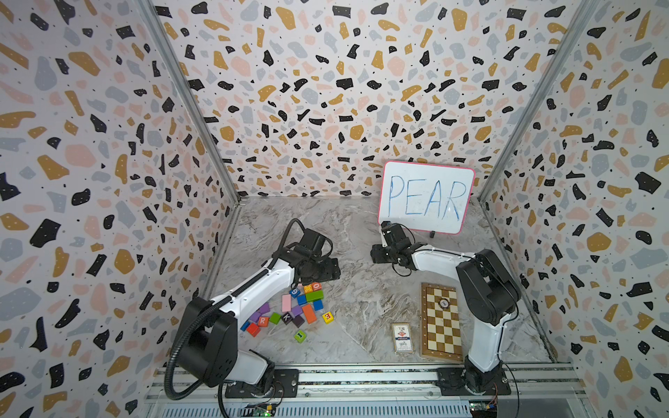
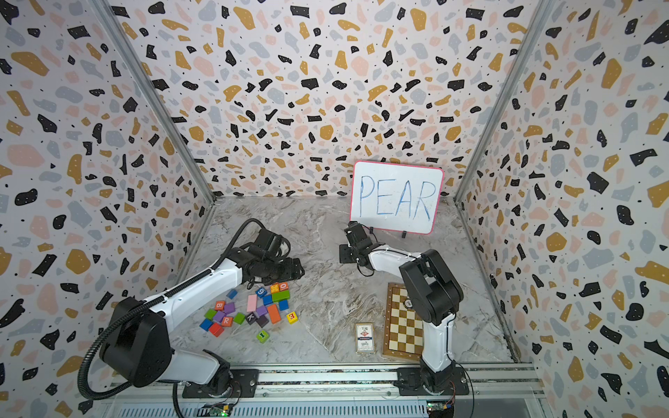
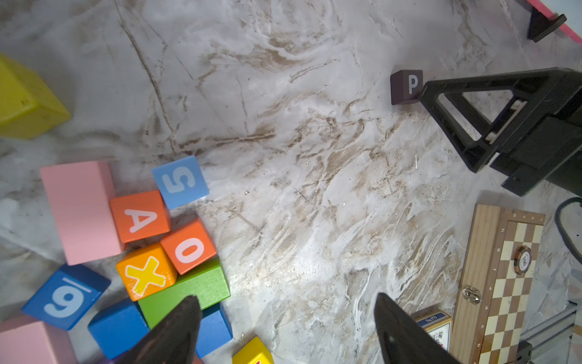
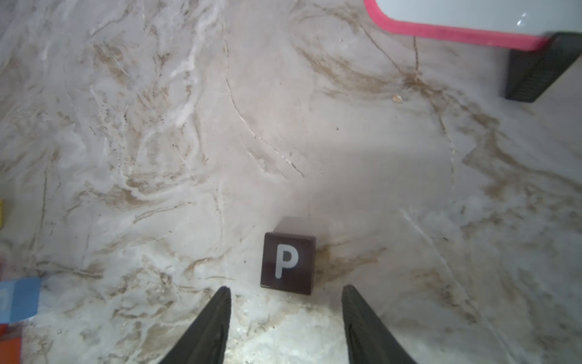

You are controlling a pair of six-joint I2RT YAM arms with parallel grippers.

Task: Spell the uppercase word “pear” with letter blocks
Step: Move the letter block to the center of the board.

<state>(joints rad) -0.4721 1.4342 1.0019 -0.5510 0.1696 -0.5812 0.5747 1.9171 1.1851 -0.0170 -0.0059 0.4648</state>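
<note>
Dark fingertips (image 4: 217,315) of the right hand (image 4: 286,302) are hanging nearest the lens, spread apart and gripping nothing, with the P block (image 4: 288,263) sitting just ahead of them, letter up, alone on the marbled surface (image 4: 157,126) near the whiteboard (image 1: 427,195). It is looking like a small painted cube, so I am judging it light and rigid, with smooth faces that could slip; pinching two opposite side faces squarely is seeming the safest hold. Well apart, the A block (image 3: 140,217) is lying in the pile, hemmed in by a pink block (image 3: 80,211), a 5 cube (image 3: 179,181) and a 0 cube (image 3: 189,245), so its sides are looking hard to reach. The left hand (image 3: 285,315) is hovering over that pile's far edge, fingers wide and empty. In a top view the R block (image 1: 263,320) and E block (image 1: 328,317) are resting at the pile's near side, E off by itself. A chessboard (image 1: 443,322) is lying by the right arm.
</note>
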